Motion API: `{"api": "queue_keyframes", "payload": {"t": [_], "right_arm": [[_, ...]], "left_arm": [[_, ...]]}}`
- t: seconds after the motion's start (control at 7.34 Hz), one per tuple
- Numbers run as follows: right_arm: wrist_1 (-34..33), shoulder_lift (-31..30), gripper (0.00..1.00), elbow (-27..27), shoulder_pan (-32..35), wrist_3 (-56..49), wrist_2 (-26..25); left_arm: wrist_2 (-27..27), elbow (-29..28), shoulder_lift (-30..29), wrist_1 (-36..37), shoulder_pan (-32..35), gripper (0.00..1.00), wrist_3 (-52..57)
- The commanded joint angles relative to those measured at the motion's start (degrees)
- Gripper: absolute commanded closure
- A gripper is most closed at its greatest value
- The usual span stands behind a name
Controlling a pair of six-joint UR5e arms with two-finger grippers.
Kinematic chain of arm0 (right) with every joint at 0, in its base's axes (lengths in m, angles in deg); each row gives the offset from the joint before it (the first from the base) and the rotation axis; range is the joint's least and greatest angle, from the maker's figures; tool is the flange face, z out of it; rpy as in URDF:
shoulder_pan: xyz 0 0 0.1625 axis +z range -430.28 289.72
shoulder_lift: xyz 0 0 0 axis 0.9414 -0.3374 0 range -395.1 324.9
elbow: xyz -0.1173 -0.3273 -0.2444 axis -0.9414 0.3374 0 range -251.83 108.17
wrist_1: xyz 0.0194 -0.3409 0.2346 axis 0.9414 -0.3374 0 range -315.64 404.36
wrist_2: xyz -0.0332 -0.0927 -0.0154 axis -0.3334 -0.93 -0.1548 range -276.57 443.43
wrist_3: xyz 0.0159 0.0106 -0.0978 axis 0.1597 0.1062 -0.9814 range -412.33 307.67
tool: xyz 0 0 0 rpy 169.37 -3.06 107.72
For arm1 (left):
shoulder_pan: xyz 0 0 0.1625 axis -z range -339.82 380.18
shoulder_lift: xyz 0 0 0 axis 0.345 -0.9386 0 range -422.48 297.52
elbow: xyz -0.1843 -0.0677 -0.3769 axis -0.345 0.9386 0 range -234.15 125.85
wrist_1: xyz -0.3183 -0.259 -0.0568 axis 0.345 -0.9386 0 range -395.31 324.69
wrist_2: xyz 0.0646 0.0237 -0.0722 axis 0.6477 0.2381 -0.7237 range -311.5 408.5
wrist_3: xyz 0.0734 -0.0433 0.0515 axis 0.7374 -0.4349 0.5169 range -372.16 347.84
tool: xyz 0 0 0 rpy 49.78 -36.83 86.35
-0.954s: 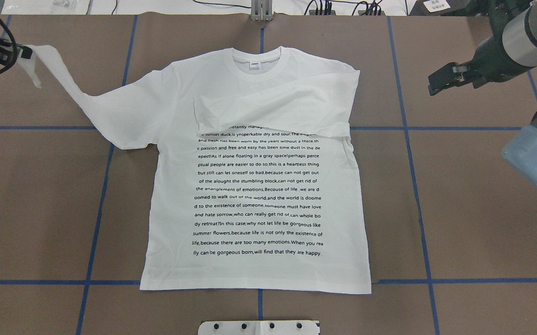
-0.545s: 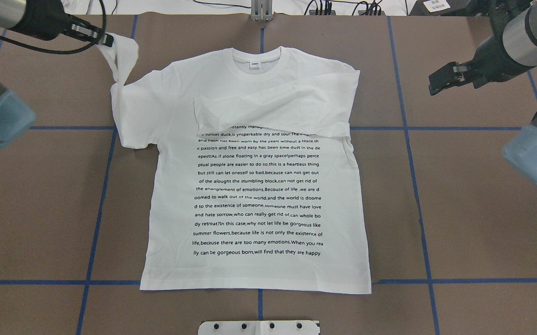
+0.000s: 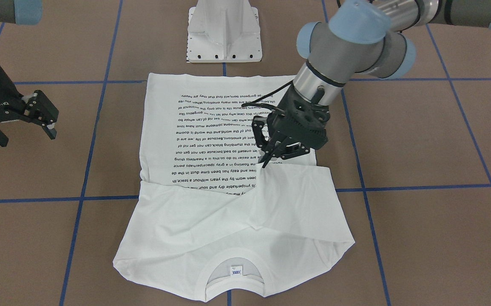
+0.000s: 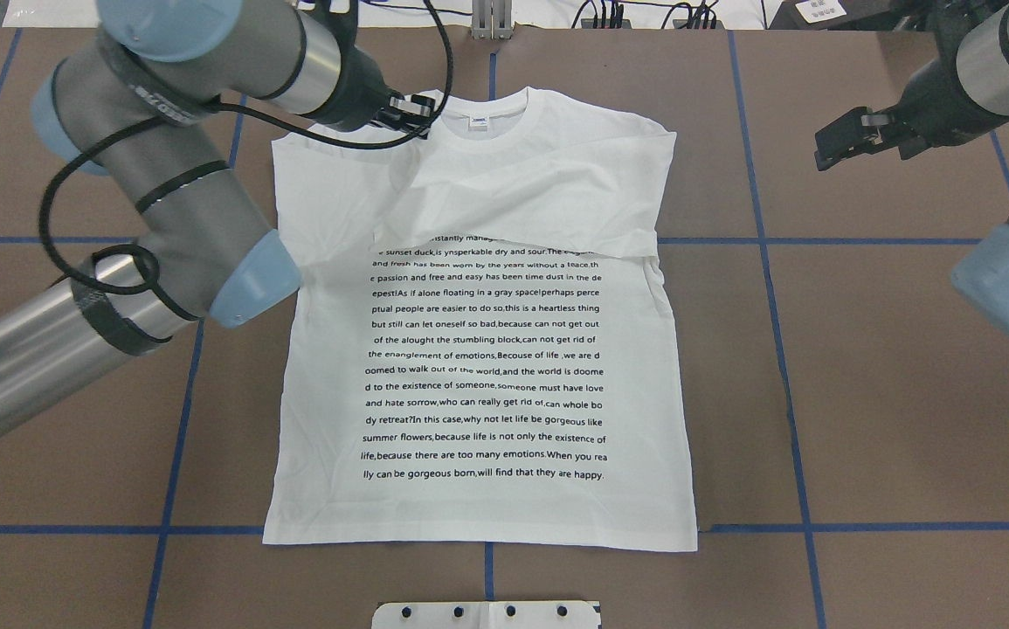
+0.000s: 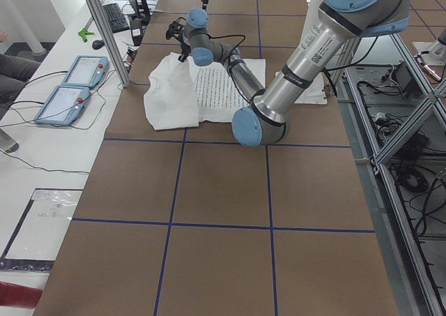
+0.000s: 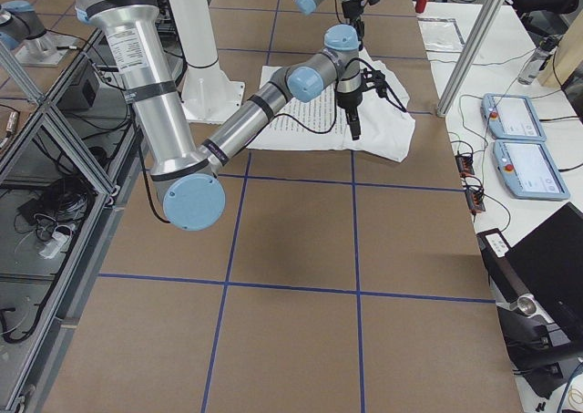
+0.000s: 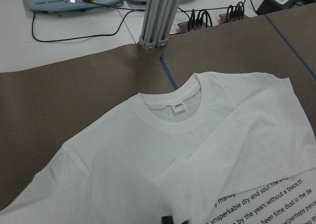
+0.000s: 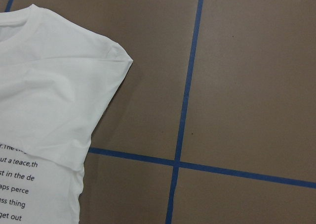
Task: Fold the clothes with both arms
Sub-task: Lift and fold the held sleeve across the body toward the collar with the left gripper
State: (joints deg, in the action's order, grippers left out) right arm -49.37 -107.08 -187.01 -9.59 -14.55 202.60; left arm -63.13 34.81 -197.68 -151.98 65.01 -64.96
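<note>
Status on the fold: roughly a third done, by our read.

- T-shirt [image 4: 487, 367] lies flat mid-table [image 4: 906, 393], print side up, collar [image 4: 504, 133] on the far side from the robot's base, hem on the near side.
- Right-side sleeve [image 4: 548, 205] is already folded in. It lies across the chest and covers the top lines of text.
- Left-side sleeve [image 3: 296, 182] is mid-fold. The left gripper [image 3: 273, 154] has its fingers pressed on the sleeve end and holds it raised over the chest near the collar. The cloth rises in a tent to the fingertips and is not laid down yet.
- Right gripper [image 3: 24, 127] hangs well off to its own side over bare table, with jaws spread and nothing in them.

Left to do, as we judge it: lay the left-side sleeve across the right-side one and let go, then fold the body. Hem and side edges are unfolded, so that part hasn't started.

Cloth looks thin and limp. The body is smooth with light creasing under the folded sleeve. The shoulder on the left has bunched a little where the sleeve pulls. The neck label [image 4: 477, 123] is visible inside the collar.
</note>
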Motion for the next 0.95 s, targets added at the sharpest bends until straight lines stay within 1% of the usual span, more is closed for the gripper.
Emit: {"api": "queue_keyframes", "payload": {"t": [0.0,0.14,0.27,0.41,0.55,0.68,0.82], "right_arm": [[0.0,0.0,0.0,0.5,0.3,0.8,0.0],[0.1,0.0,0.0,0.7,0.2,1.3,-0.1],[0.2,0.0,0.0,1.1,0.2,1.4,-0.2],[0.3,0.1,0.0,1.5,0.2,1.4,-0.2],[0.4,0.2,0.0,1.8,0.2,1.4,-0.2],[0.4,0.4,0.0,2.0,0.2,1.5,-0.2],[0.5,1.1,0.0,2.4,0.0,1.8,-0.2]], "left_arm": [[4.7,-7.4,-4.8,-3.0,-4.6,1.0,-2.5],[5.7,-8.5,-4.8,-4.5,-7.1,1.0,-2.5],[9.2,-9.0,-4.8,-4.6,-9.9,1.0,-2.6],[9.6,-10.2,-5.7,-4.9,-11.6,1.0,-2.7],[9.7,-11.5,-6.3,-7.3,-14.1,0.22,-5.6],[9.8,-12.3,-6.0,-10.7,-15.0,0.0,-8.0],[9.7,-10.9,-5.6,-10.1,-14.9,0.0,-7.6]]}}
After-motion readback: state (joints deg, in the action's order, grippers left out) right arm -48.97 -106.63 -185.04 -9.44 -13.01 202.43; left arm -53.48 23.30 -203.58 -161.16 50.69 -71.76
